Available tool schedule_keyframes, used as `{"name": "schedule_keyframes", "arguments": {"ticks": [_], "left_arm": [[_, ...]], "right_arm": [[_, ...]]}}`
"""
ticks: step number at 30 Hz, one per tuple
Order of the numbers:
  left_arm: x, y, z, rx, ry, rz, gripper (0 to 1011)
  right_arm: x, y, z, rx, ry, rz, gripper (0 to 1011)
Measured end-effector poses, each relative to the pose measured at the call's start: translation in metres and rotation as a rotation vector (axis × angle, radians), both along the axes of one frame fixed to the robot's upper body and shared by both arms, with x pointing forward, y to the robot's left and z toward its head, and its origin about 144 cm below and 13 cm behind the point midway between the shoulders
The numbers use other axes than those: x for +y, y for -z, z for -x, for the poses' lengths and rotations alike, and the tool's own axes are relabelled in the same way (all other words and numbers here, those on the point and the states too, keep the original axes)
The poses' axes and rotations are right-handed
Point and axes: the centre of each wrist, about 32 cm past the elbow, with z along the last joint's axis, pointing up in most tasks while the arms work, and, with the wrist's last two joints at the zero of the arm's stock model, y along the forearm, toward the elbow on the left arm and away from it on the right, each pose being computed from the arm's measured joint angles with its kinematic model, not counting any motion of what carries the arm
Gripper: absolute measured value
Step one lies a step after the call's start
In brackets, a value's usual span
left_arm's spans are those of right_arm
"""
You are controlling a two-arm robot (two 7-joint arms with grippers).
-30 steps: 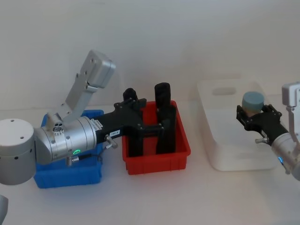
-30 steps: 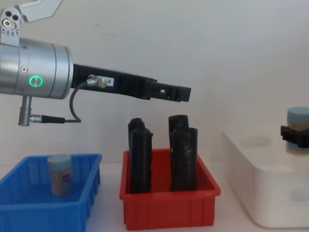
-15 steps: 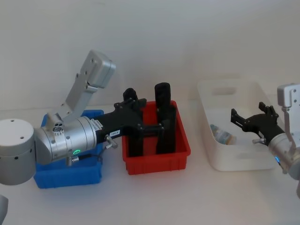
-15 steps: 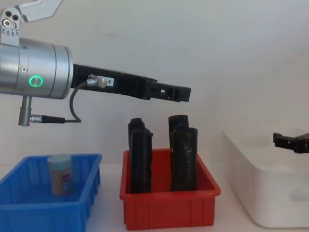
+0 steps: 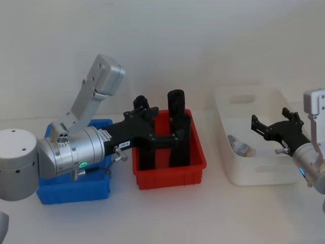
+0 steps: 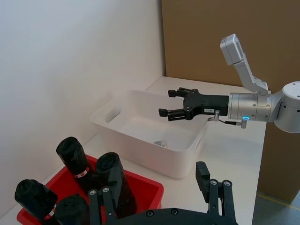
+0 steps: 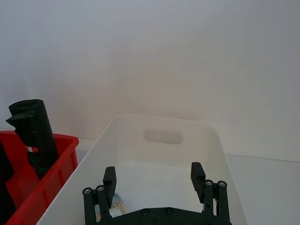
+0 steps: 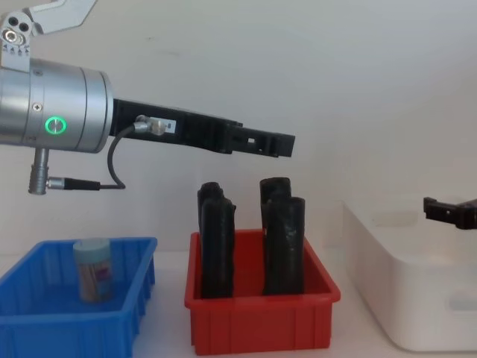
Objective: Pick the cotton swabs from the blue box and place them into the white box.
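Right gripper [image 5: 272, 121], jaws apart, has dropped the cotton swabs [image 5: 238, 146] into the white box [image 5: 256, 178]; left gripper [image 8: 276, 143] gapes too.

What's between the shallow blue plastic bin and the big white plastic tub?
A red plastic bin holding tall black rolls stands between the blue plastic bin and white plastic tub, plain in the head view.

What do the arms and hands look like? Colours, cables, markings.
Both arms have silver cylindrical wrists and pale grey links. The left hand and right hand are black. The left wrist carries a green ring light, a looped cable and a white label; the right wrist has a blue light.
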Motion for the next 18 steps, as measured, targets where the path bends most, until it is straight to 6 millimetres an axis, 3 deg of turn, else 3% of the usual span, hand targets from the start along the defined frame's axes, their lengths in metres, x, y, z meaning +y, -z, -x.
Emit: {"name": "schedule_keyframes", "arguments": {"ticks": [18], "left_arm": [[-0.0001, 0.0001, 0.0000, -0.001, -0.001, 0.000, 1004]], "right_arm": [[-0.0012, -0.0040, 0.0046, -0.020, 0.002, -0.008, 1001]]}}
